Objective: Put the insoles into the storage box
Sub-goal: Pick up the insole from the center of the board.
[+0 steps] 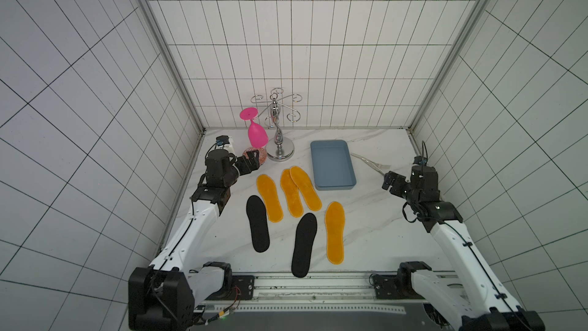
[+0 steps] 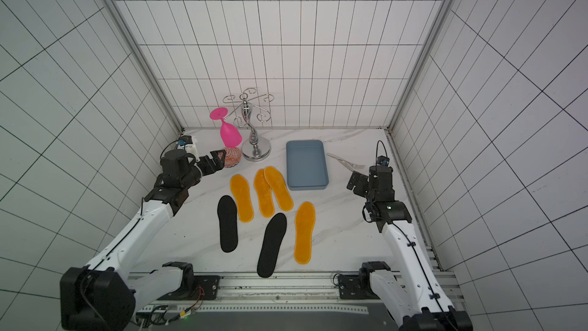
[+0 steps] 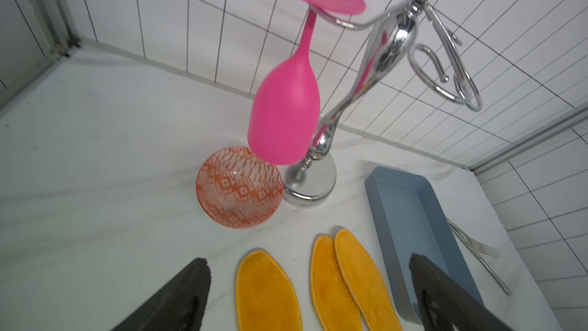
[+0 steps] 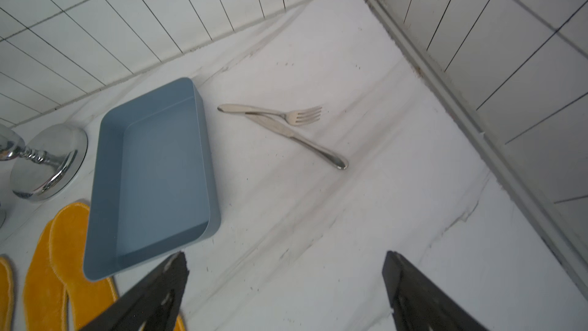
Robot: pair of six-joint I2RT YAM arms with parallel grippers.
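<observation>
The left gripper (image 1: 251, 160), wide open and empty, sits near a patterned bowl (image 3: 238, 186) and a hanging pink glass (image 1: 257, 136). A bump could knock them. Six flat insoles (image 1: 269, 197), fuzzy orange and plain black, lie on the counter (image 1: 366, 234). They are thin and hard to pinch. The smooth blue storage box (image 1: 334, 186) beside them is empty. The right gripper (image 1: 389, 181) is wide open too.

Robot lab test cell, not real home. White tiled walls (image 1: 286, 42) are panels in aluminium frame posts (image 1: 164, 46). Marble-look tabletop (image 1: 375, 218). Robot arms (image 1: 197, 221) mounted on metal rail (image 1: 311, 286) at front edge. Household props: chrome glass rack (image 1: 278, 135), fork (image 4: 286, 116).
</observation>
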